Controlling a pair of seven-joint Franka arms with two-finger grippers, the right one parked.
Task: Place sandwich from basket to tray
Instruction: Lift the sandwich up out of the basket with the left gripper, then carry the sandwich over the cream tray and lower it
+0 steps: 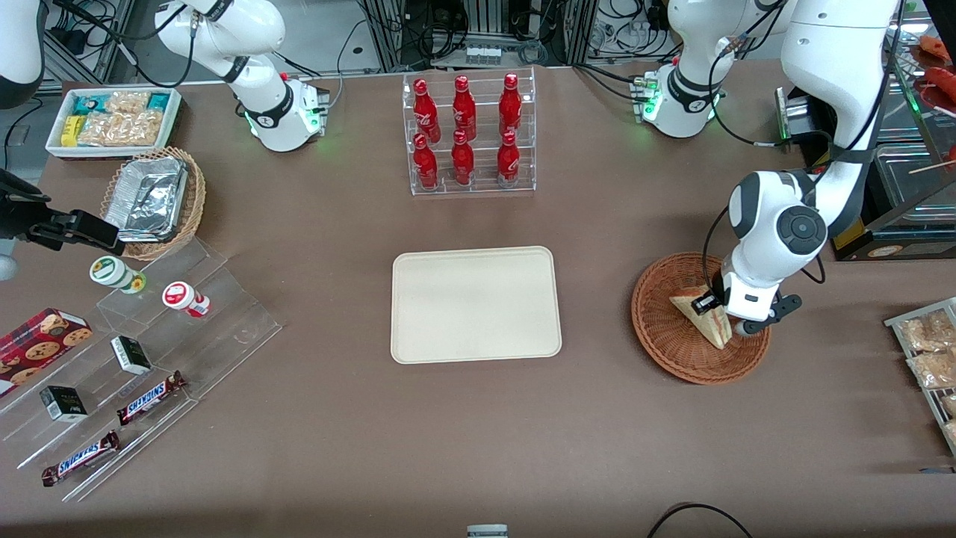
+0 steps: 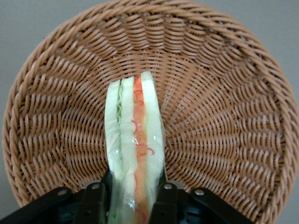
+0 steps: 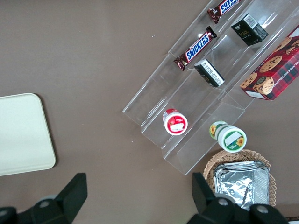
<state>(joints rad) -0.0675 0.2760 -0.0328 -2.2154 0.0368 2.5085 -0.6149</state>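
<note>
Sandwich [image 1: 706, 316] sits in the basket [image 1: 672, 351], standing on edge with its filling layers facing up toward the wrist camera; red, orange and green layers show between the pale bread slices under clear wrap [image 2: 135, 154]. The gripper [image 1: 723, 317] is down inside the basket, at the sandwich's raised middle corner, with one finger [image 2: 96, 200] on each flat side of the wedge. In the wrist view both fingers press against the wrap, so the claw is pinching the sandwich. One pointed end of the wedge lies toward the basket's centre [image 2: 154, 74], and the lower edge appears to rest on the woven floor, though contact cannot be confirmed. The basket stands on the brown table [image 1: 478, 448] toward the working arm's end. The tray [image 1: 476, 304] lies flat near the table's middle, well apart from the basket, with nothing on it. A clear rack of red bottles [image 1: 469, 134] stands farther from the front camera than the tray. Toward the parked arm's end are a tan basket with foil containers [image 1: 153, 200], a white bin of snacks [image 1: 112, 119], and clear stepped shelves [image 1: 142, 366] holding candy bars and small boxes.
</note>
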